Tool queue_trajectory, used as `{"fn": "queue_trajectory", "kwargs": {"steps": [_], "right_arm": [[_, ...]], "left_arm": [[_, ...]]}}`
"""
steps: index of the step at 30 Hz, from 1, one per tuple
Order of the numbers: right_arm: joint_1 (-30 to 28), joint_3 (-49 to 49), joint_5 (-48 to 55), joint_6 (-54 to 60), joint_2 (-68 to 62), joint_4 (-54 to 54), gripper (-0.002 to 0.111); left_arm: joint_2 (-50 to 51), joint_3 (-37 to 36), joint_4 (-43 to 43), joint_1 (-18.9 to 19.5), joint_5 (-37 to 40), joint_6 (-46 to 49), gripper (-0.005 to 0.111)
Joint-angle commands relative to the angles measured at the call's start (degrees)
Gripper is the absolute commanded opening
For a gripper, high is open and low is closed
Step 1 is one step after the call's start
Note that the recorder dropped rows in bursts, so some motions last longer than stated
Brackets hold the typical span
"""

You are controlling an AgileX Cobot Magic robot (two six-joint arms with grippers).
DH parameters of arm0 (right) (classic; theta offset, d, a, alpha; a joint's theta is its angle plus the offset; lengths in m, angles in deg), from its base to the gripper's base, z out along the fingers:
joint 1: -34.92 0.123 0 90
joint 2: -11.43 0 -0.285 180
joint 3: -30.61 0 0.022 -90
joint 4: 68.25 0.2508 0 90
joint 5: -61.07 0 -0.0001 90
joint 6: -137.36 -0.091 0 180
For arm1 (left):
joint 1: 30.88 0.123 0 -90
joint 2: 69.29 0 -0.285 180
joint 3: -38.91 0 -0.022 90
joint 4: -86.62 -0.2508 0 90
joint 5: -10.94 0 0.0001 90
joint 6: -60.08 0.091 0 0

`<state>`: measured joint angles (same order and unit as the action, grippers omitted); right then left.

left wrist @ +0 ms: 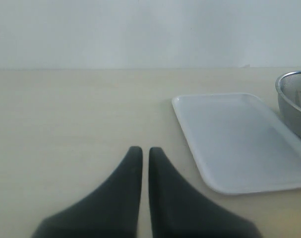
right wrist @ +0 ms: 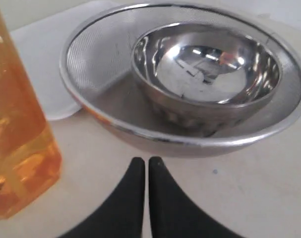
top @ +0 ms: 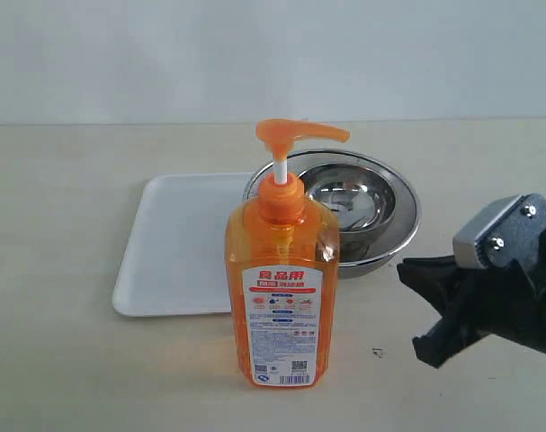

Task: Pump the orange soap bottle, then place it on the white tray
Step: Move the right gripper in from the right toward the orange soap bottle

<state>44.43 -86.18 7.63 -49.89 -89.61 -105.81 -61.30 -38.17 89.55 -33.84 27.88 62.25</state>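
Orange soap bottle is seen upright, just left of the right fingers, pressed together, nothing held; left fingers likewise, judged farther off.

large steel bowl: upright on pale table | small shiny bowl: nested inside it | wall: plain white

The orange soap bottle stands upright on the table, before the white tray. Nested steel bowls sit beside the tray.
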Motion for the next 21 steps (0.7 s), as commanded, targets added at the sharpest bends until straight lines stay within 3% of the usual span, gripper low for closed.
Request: {"fn": "queue_trajectory", "kwargs": {"steps": [1,5,10,15,21], "right_arm": [[-7.75,1.96,-6.49,-6.95,-0.03,-18.77,0.000],[-14.42,1.86,-16.33,-11.88,-0.03,-35.18,0.000],[-18.35,1.86,-16.52,-11.86,-0.03,-44.27,0.000],[-17.50,-1.82,-16.52,-17.47,-0.03,-53.99,0.000],[-14.14,-4.43,-16.52,-17.25,-0.03,-51.35,0.000]], "left_arm": [[-0.21,-0.14,0.49,0.03,0.02,0.23,0.005],[-0.21,-0.14,0.49,0.03,0.02,0.23,0.005],[-0.21,-0.14,0.49,0.03,0.02,0.23,0.005],[-0.21,-0.14,0.49,0.03,0.02,0.23,0.005],[-0.21,-0.14,0.49,0.03,0.02,0.23,0.005]]}}
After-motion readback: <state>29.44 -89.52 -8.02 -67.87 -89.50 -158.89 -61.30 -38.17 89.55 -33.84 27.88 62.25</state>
